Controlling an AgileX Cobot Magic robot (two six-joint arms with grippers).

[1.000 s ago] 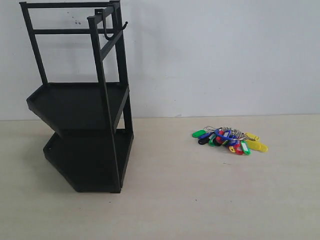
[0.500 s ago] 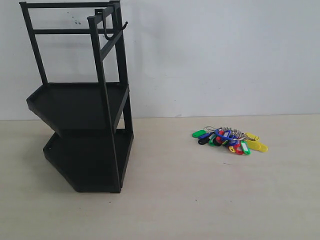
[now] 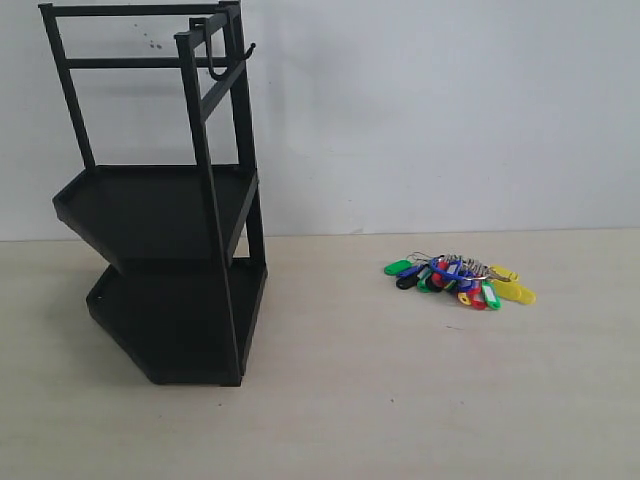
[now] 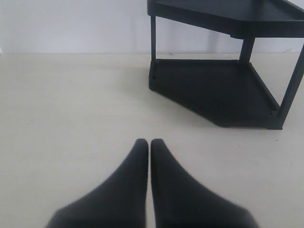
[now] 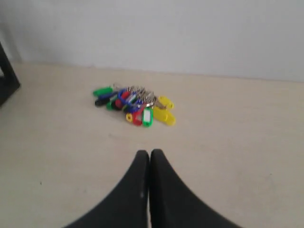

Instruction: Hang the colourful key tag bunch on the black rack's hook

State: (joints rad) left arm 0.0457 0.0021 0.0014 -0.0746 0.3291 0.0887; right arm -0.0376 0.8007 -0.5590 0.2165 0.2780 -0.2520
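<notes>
Colourful key tag bunch [image 3: 460, 280]: on counter [image 3: 400, 400], right of centre, exterior view.
Hook [image 3: 232, 62]: upper left on black rack [image 3: 160, 210], bare.
Left tool [image 4: 145, 141]: together, empty.
Right tool [image 5: 145, 153]: together, empty.
Progress: nothing done; grasping and hanging remain.

A: Surface?
B: Pale beige table [image 3: 400, 400], matte, runs back to a white wall.
A: Items on it?
B: Two. Left: black rack [image 3: 170, 250], upright, base flat on tabletop. Right: colourful key tag bunch [image 3: 458, 279], lying loose, well apart from rack, nr wall.
</notes>
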